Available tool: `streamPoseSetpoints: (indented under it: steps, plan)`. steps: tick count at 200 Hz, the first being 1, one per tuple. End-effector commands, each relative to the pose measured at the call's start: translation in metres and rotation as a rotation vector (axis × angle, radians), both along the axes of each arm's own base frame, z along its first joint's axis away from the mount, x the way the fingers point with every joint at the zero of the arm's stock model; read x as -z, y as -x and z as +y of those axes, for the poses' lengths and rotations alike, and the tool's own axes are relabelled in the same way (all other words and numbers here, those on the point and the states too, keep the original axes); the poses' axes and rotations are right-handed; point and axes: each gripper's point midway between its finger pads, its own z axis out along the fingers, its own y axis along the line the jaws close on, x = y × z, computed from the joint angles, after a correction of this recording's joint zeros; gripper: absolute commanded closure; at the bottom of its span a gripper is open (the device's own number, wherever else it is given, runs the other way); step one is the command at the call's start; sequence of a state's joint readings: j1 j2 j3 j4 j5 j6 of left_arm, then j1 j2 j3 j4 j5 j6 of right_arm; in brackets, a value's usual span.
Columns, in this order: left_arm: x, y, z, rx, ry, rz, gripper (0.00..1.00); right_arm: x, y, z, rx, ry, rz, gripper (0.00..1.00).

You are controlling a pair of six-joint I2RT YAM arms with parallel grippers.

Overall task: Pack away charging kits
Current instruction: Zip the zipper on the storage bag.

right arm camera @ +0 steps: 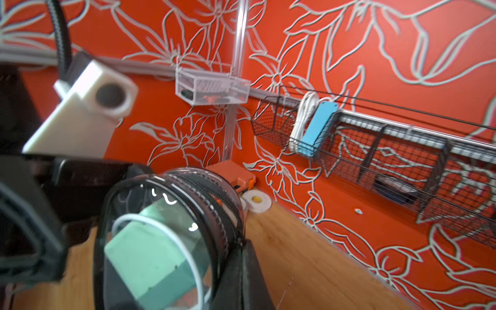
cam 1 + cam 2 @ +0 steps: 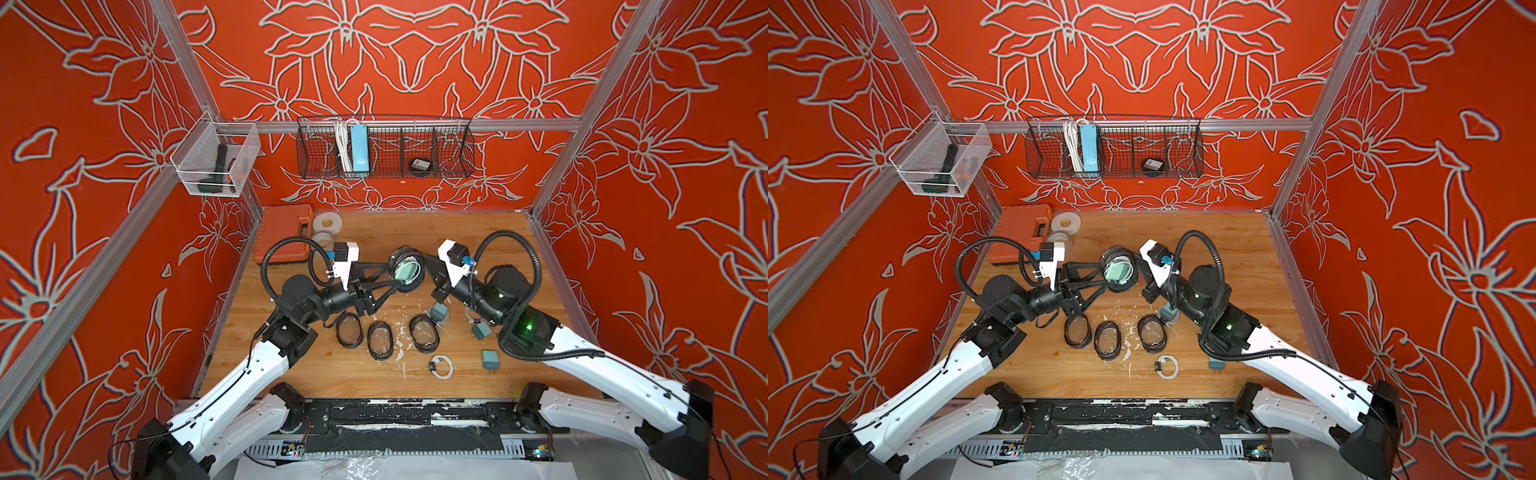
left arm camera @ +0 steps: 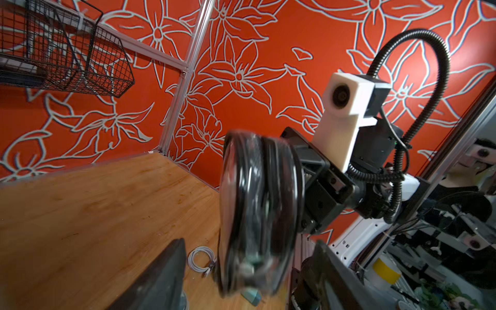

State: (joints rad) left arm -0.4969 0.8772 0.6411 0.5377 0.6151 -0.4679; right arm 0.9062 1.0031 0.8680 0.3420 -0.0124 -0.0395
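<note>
The right pincer (image 2: 426, 264) clamps a black-rimmed clear oval case (image 2: 406, 270) (teal adapter (image 1: 150, 255), white cable (image 1: 126, 216) inside); the left pincer (image 2: 395, 276) stands open close by it. Next, likely: stowing it.

Your robot's left arm (image 2: 249, 374) and right arm (image 2: 582, 361) match: smooth white shells dotted with small dark screws, linked by bulky black joints. A thin black cable (image 2: 216, 399) runs along each shell, and a ribbed black hose (image 2: 266, 262) loops at each wrist. Each wrist carries a white camera box (image 2: 345, 257) with a blue plug (image 2: 331, 254). The left gripper (image 2: 395, 275) and right gripper (image 2: 424, 264) are black, with truss-like triangular fingers (image 3: 161, 281). A green light (image 2: 528, 326) glows on the right arm.
</note>
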Motion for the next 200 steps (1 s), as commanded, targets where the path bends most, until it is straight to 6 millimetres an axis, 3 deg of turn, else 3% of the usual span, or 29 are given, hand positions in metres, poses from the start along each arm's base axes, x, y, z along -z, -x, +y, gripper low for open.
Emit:
streamPoseSetpoints:
  steps: [1,36,66,78,127,159,176,200]
  plan:
    - [-0.026,0.002,0.011,-0.040,0.123,-0.082,0.17,-0.035,0.000,-0.014,0.029,-0.188,-0.006,1.00]
    - [-0.033,0.002,0.020,-0.073,0.232,-0.161,0.05,-0.050,0.006,-0.010,-0.012,-0.216,-0.022,1.00]
    - [-0.037,0.004,0.021,-0.080,0.276,-0.265,0.04,-0.059,0.007,-0.010,-0.034,-0.278,0.027,1.00]
    - [-0.030,0.001,0.017,-0.088,0.287,-0.296,0.03,-0.062,0.007,-0.010,-0.044,-0.312,0.056,1.00]
    - [-0.036,0.029,-0.009,-0.144,0.257,-0.521,0.11,-0.063,-0.003,-0.017,-0.014,-0.447,0.201,1.00]
    - [-0.048,0.033,-0.008,-0.183,0.332,-0.573,0.15,-0.063,-0.003,-0.017,-0.041,-0.533,0.259,1.00]
    - [-0.053,0.027,-0.003,-0.219,0.406,-0.562,0.14,-0.064,0.000,-0.016,-0.072,-0.566,0.272,1.00]
    - [-0.058,0.015,-0.014,-0.206,0.418,-0.529,0.14,-0.067,0.005,-0.012,-0.109,-0.581,0.284,1.00]
